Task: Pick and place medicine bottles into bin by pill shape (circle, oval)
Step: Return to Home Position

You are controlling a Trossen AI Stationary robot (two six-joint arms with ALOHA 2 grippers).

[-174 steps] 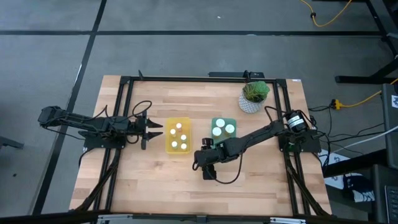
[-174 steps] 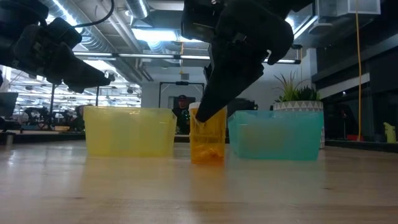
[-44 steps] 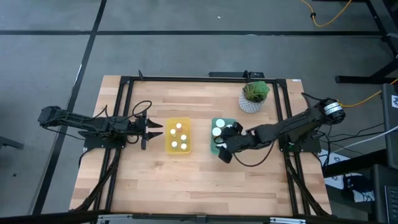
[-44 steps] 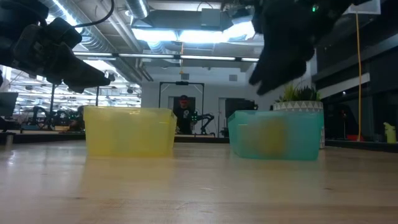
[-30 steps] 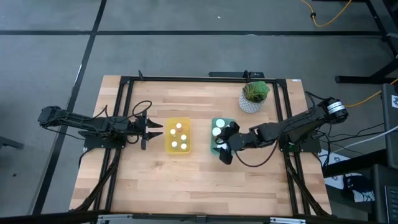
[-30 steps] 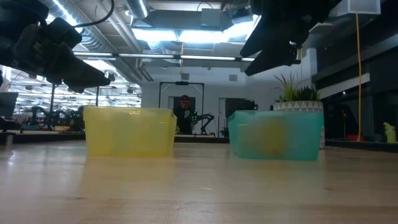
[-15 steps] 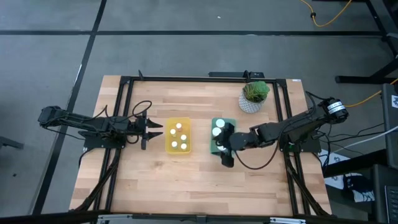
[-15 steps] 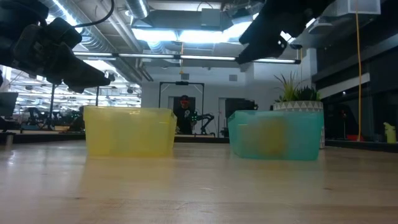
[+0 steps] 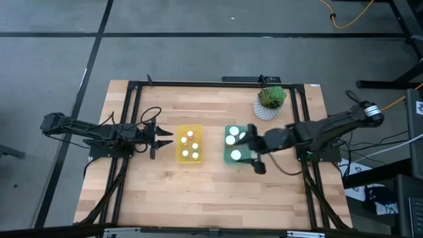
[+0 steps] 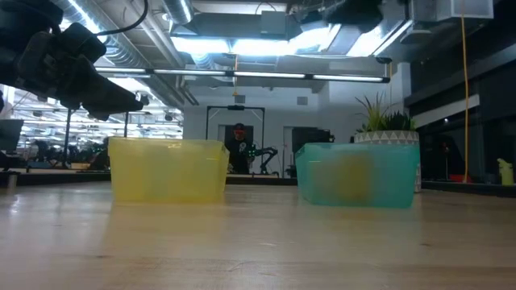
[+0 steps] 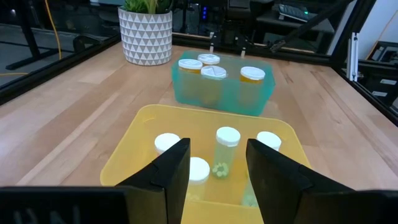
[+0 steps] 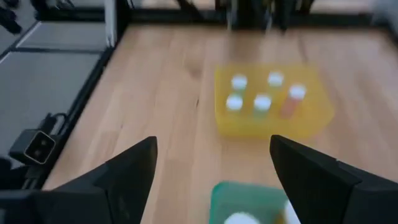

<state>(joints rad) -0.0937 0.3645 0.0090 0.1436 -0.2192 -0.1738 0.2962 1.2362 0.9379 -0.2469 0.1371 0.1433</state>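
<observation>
Pale plank-wood table [image 9: 165, 192]. Translucent rectangular plastic trays side by side: yellow bin [image 9: 178, 156], green bin [image 9: 229, 127]. Left gripper [image 9: 165, 139] beside yellow, right gripper [image 9: 258, 164] beside green — left part open, right spread wide, both empty. Round white-capped medicine bottles [image 9: 230, 139] stand inside both.

Through the wall of the green bin [image 10: 401, 187], the medicine bottles [image 10: 348, 174] inside are only a blurred orange smear, count unclear.
</observation>
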